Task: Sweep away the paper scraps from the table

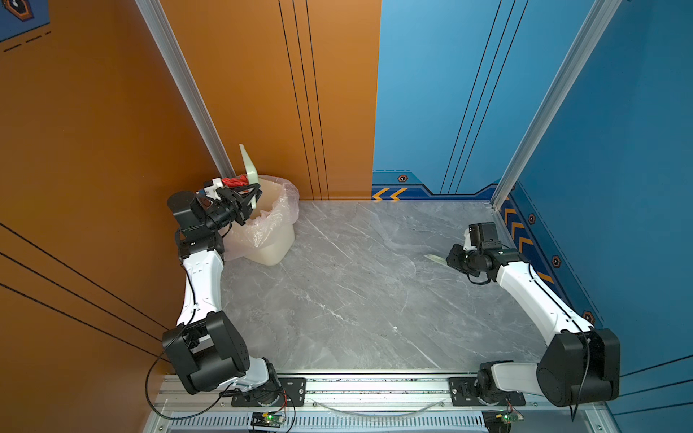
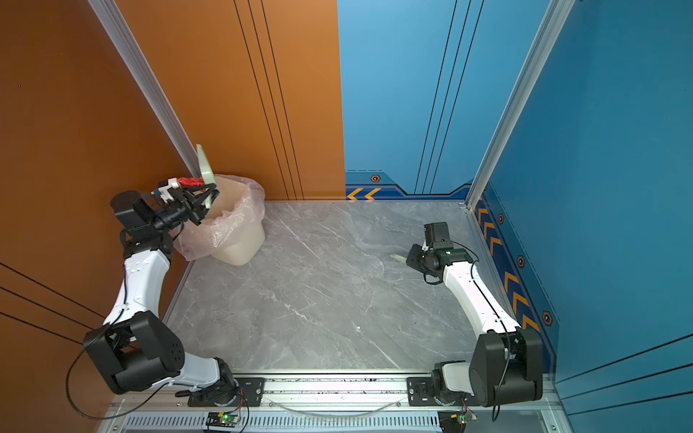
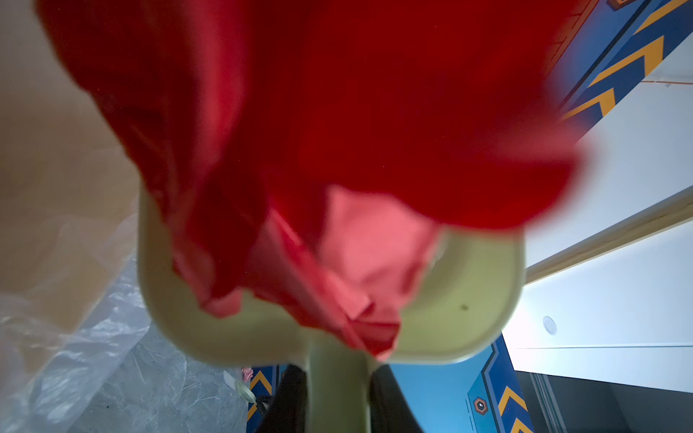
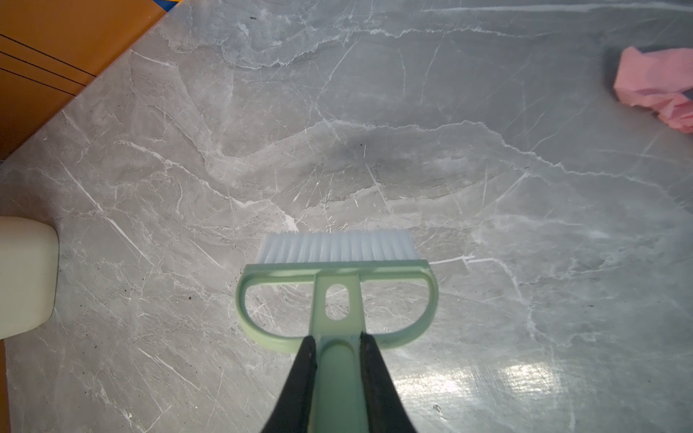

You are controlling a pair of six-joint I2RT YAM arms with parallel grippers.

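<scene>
Paper scraps [image 1: 234, 182]: I note a red wad [image 3: 375, 112] lodged atop the left gripper [image 1: 253, 197], which is clamped on the tipped dustpan [image 1: 248, 167] at the bin [image 1: 275, 240]; a jolt may drop it outside. Right gripper [image 4: 337, 350] clamps the brush [image 4: 337, 249]; a pink wad [image 4: 654, 90] lies on the table [image 4: 450, 168].

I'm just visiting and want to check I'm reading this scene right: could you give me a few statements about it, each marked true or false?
1. The left pincer grips a pale green dustpan, tipped up at the bin. True.
2. The bin has a black liner. False: its bag is clear plastic.
3. The arm on the right holds nothing. False: the right pincer is shut on the handle of a brush.
4. Red paper scraps sit against the dustpan. True.
5. A pink scrap lies on the table. True; it shows in the right wrist view.
</scene>
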